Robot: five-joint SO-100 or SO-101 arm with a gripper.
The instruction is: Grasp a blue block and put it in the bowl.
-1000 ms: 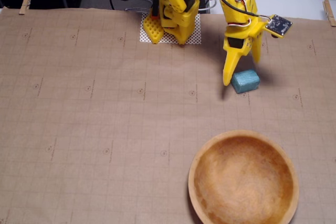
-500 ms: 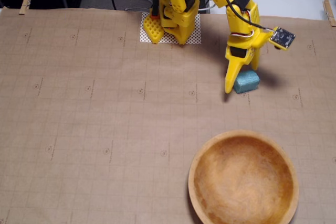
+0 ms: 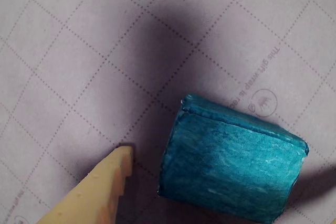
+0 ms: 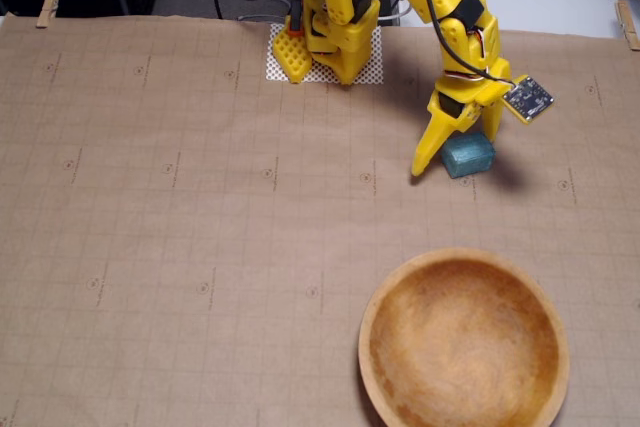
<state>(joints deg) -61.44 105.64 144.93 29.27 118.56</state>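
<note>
Gripper: yellow gripper (image 4: pixel 455 152) down at the paper with its jaws apart, straddling the blue block; one long finger (image 4: pixel 428 150) points down to the left of the block in the fixed view, while the other finger is mostly hidden behind the block and the wrist.
Finger in the wrist view: only one pale yellow tip (image 3: pixel 100 190) shows, entering from the bottom left, just beside the block's left face with a narrow dark gap between; the second finger is out of frame.
Blue block: teal block (image 4: pixel 468 155) lying on the paper between the fingers, near the table's far right part; in the wrist view (image 3: pixel 231 161) it fills the lower right and its bottom edge is cut off by the frame.
Contact: whether either finger touches the block cannot be made out.
Arm: yellow arm (image 4: pixel 455 17) reaching down from its base (image 4: pixel 335 32) at the top edge; a small circuit board (image 4: pixel 528 99) sticks out at the wrist.
Bowl: wooden bowl (image 4: pixel 375 312) at the bottom right, well apart from the block, its lower rim cut off by the frame.
Table cover: brown gridded paper (image 4: pixel 180 227), held by clothespins (image 4: pixel 47 2) at the far corners.
</note>
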